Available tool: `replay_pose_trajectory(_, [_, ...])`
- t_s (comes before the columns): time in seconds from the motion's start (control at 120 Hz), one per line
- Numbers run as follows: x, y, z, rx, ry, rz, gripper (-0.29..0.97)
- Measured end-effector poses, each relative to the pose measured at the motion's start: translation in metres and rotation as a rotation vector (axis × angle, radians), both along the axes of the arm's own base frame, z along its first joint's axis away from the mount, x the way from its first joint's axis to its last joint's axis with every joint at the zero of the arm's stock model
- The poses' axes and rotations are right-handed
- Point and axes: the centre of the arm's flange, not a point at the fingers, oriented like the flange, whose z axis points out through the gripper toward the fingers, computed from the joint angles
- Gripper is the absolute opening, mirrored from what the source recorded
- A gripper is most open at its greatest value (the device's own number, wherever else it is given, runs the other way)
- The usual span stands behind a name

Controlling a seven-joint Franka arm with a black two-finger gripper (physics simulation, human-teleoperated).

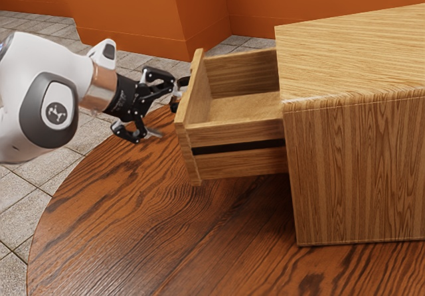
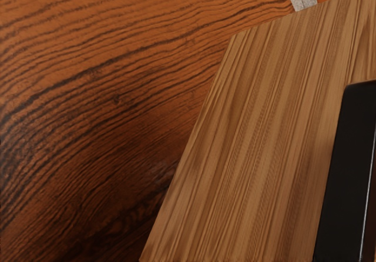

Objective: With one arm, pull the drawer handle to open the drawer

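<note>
The light oak drawer (image 1: 229,120) stands well out of the oak box cabinet (image 1: 352,130) at the frame's centre, over the dark round wooden counter (image 1: 166,243). At centre left the black two-finger hand (image 1: 163,107) is spread, its upper finger reaching the drawer's black handle (image 1: 174,105)

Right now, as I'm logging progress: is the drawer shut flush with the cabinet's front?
No, the drawer sticks well out of the cabinet, with its inside showing in the exterior view.
</note>
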Motion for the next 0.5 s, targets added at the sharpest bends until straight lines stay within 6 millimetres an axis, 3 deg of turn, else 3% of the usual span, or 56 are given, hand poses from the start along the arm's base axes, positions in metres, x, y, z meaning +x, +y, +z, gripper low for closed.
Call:
replay_pose_trajectory(0.25, [-0.009,0.007,0.003,-0.002,-0.006,0.006,0.68])
replay_pose_trajectory(0.342, [-0.02,0.019,0.02,0.021,-0.036,0.011,0.68])
replay_pose_trajectory(0.408, [-0.04,0.028,0.054,0.088,-0.096,-0.003,0.68])
replay_pose_trajectory(0.45, [-0.066,0.03,0.098,0.194,-0.154,-0.042,0.68])
replay_pose_trajectory(0.475, [-0.083,0.02,0.129,0.288,-0.183,-0.094,0.68])
replay_pose_trajectory(0.5, [-0.097,-0.007,0.153,0.387,-0.182,-0.178,0.68])
